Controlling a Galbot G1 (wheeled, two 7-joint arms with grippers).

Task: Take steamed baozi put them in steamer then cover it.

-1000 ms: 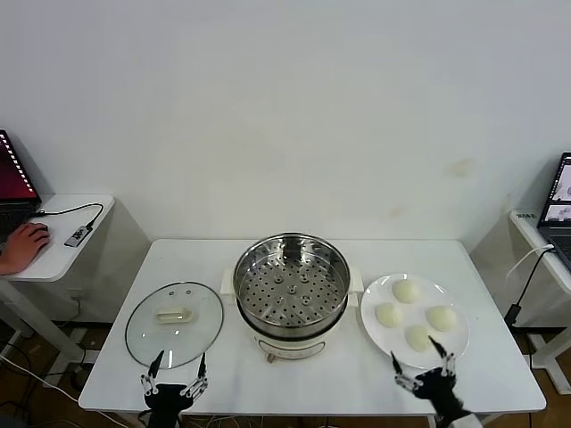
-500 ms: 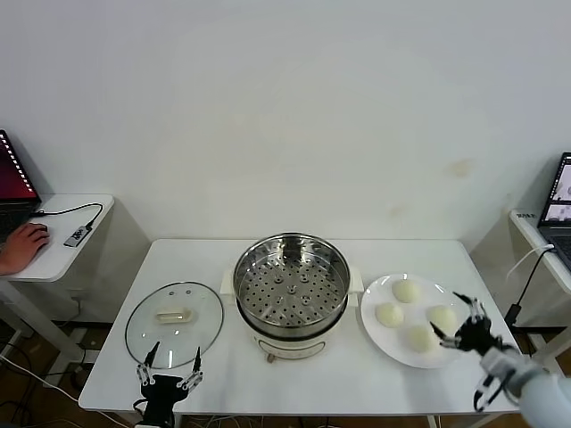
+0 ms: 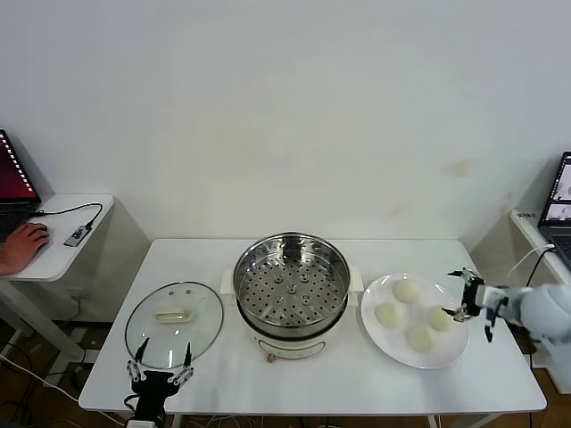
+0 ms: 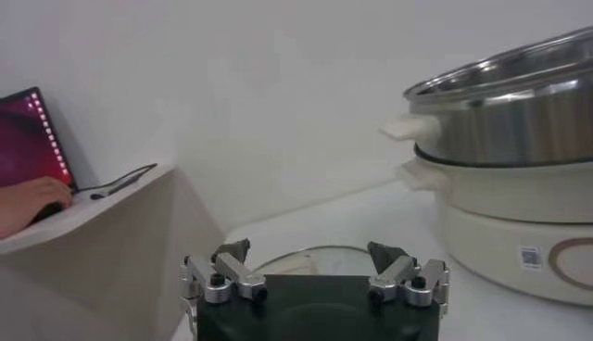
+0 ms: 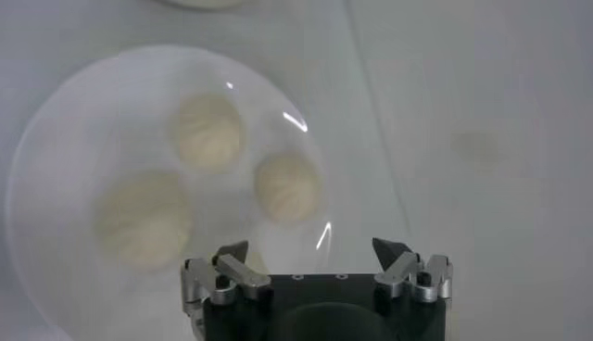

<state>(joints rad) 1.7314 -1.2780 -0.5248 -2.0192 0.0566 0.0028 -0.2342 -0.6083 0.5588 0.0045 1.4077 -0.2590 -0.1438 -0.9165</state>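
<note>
A white surface point(image 3: 357, 383) carries everything, with a smaller side desk point(image 3: 62, 241) off at its 9 o'clock, where a person's hand point(image 3: 22, 242) rests beside a laptop point(image 3: 11, 174).

The steamer point(image 3: 291, 290) sits at the centre of the surface, uncovered, its perforated tray bare; in the left wrist view its steel wall and white base point(image 4: 519, 227) rise close by.

The cover point(image 3: 174, 324) lies flat on the surface at 9 o'clock of the steamer, just beside it, with its whitish handle up.

A white plate point(image 3: 388, 343) lies at 3 o'clock of the steamer, just beside the base. On it sit the four steamed baozi point(image 3: 406, 291), grouped in a loose diamond, none in the steamer yet; the right wrist view shows three of them point(image 5: 287, 185) clearly.

The right gripper point(image 3: 468, 296) hovers above the plate's 3 o'clock rim, near the outermost bun, its fingers point(image 5: 227, 252) spread apart and holding nothing.

The left gripper point(image 3: 159, 372) waits well above the surface's near edge, at 6 o'clock of the cover, fingers point(image 4: 232, 250) likewise apart and empty.
</note>
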